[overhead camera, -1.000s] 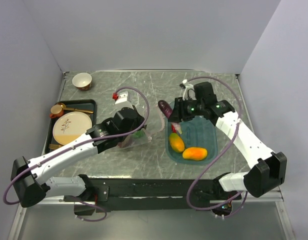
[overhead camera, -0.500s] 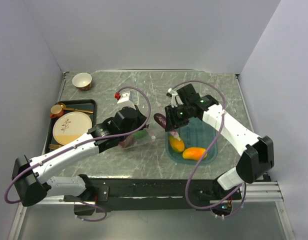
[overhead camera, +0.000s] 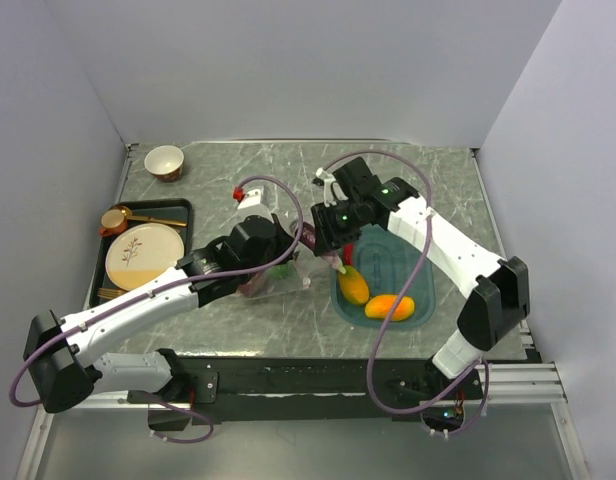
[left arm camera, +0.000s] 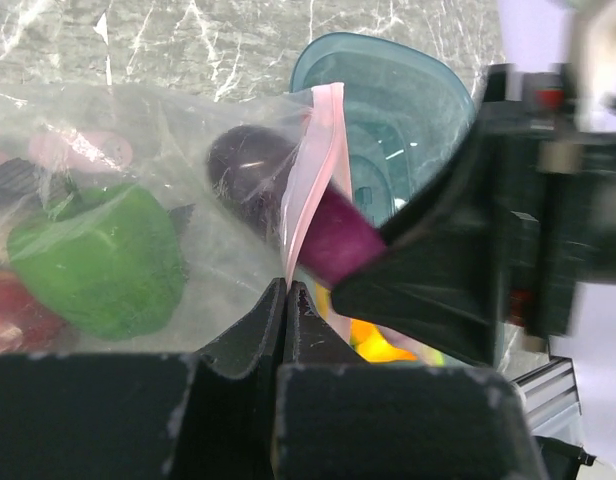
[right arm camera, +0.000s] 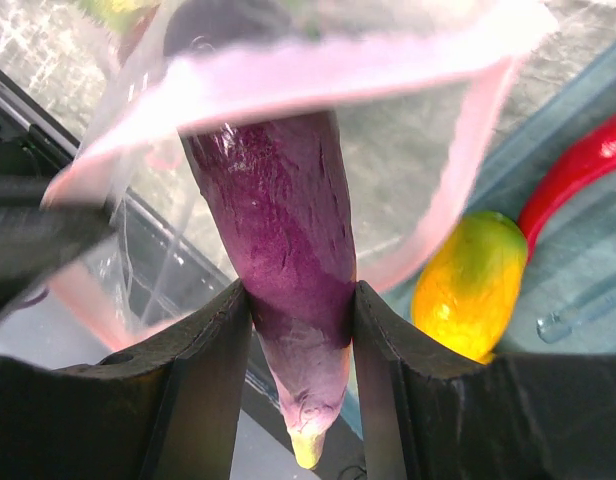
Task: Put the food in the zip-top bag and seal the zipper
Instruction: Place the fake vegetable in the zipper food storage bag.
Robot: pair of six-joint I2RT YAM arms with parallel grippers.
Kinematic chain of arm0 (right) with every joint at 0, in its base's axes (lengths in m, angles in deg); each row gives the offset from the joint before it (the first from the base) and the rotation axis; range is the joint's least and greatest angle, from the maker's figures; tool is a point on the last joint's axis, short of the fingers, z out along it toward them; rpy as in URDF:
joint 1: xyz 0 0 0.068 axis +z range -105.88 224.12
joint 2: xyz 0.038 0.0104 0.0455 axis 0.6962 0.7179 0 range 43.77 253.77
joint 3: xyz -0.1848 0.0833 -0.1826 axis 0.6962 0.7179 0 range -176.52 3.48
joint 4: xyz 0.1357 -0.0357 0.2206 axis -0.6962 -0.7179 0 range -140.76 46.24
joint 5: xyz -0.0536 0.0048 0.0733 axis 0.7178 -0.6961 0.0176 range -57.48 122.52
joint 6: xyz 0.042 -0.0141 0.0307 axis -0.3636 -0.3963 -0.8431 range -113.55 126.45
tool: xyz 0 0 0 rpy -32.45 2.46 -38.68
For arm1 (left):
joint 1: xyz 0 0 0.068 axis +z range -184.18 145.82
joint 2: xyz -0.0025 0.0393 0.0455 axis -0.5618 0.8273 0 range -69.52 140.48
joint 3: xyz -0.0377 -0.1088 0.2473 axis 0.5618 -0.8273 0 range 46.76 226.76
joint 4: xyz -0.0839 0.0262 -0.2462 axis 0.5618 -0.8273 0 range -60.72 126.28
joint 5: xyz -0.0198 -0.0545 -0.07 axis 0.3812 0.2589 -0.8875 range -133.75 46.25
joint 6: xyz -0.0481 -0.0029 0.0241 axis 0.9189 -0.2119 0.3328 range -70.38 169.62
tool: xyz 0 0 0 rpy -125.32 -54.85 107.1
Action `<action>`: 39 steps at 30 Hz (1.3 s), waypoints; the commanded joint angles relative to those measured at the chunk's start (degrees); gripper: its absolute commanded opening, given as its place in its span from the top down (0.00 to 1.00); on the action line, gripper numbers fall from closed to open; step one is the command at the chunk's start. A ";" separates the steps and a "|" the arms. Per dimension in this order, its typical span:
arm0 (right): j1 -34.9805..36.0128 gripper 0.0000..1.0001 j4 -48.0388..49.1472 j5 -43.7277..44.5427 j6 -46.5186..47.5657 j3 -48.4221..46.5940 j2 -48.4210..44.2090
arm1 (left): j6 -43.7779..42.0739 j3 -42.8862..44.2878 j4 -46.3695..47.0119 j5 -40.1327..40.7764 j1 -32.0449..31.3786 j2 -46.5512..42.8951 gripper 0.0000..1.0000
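Top external view hides most of the crinkly clear plastic zip-top bag (left arm camera: 198, 120) at frame centre beneath both wrists; the left wrist view shows in it one green toy pepper (left arm camera: 98, 260) at lower left and a dark red piece (left arm camera: 3, 310) cut off by the left edge. Left gripper (left arm camera: 288, 300) is pinched together on the pale pinkish-white zipper strip (left arm camera: 313, 170); right gripper (right arm camera: 300, 300) is clamped on the long purple eggplant (right arm camera: 278, 220), its dark end inside the bag mouth. Teal translucent rectangular tray (left arm camera: 408, 100), right of centre, holds two orange-yellow mangoes (overhead camera: 354, 286) and a red chili (right arm camera: 578, 170).
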 commanded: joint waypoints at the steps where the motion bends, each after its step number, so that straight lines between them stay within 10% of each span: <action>1: 1.10 0.64 -0.72 -1.06 -0.11 -3.14 3.13 | -1.72 0.44 2.14 -1.23 0.11 -1.10 0.99; 24: 3.21 0.58 7.18 0.17 -8.54 -4.73 4.37 | -1.37 0.45 0.91 1.31 0.02 -3.73 0.99; 39: 3.29 0.36 11.50 9.65 -11.36 -1.13 -3.36 | -1.20 -0.52 0.03 3.77 0.11 -6.37 0.99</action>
